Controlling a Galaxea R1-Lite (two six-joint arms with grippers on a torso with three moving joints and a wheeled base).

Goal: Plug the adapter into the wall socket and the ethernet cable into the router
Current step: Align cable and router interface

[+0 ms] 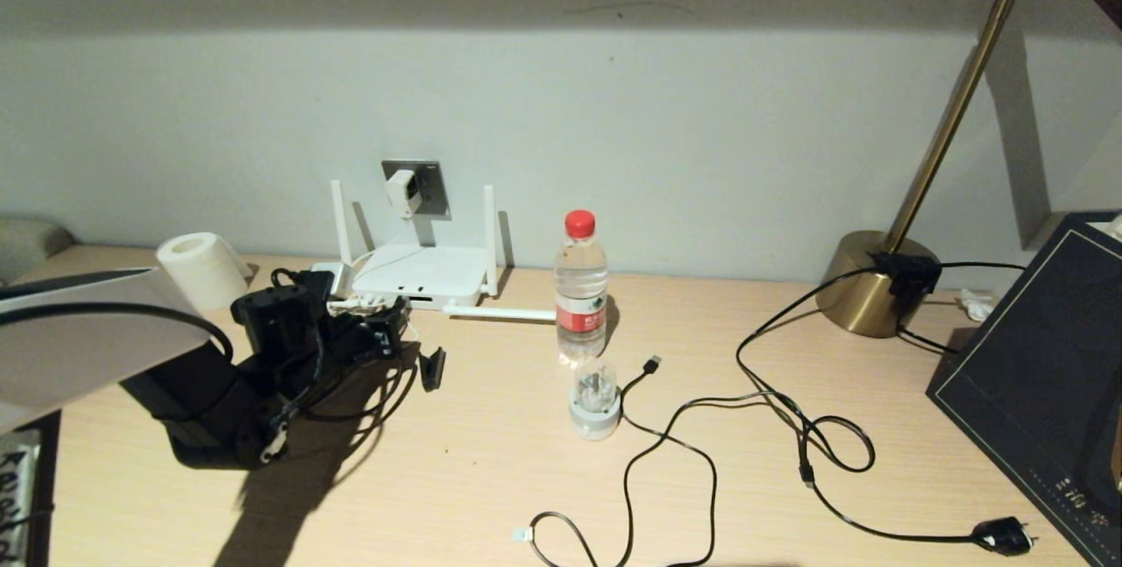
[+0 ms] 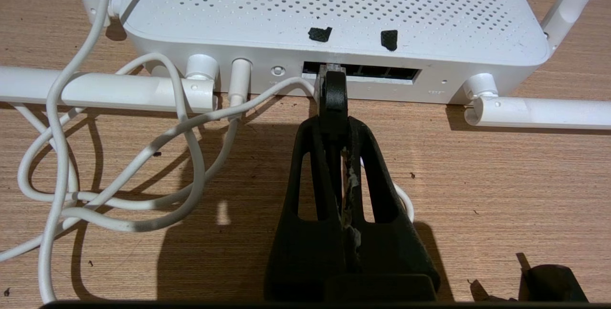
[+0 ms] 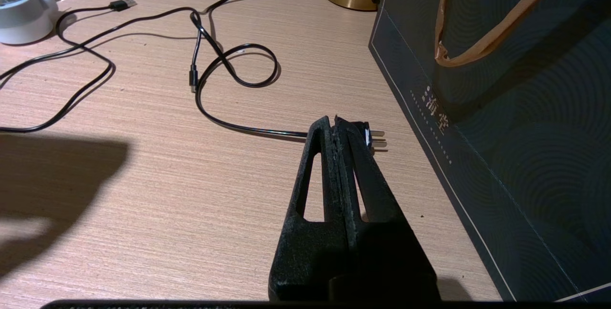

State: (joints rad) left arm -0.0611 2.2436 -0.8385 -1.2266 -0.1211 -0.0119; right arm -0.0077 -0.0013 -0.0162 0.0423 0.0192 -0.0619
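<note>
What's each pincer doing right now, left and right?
Left pincer: shut on the ethernet cable, plug at the router ports.
Right pincer: shut, holding nothing, over the desk.

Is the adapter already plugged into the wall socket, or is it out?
In: the adapter sits on the wall socket, with its white cord hanging toward the router.

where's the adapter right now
In the head view the adapter sits plugged into the wall socket on the back wall, left of centre, just above the router.
</note>
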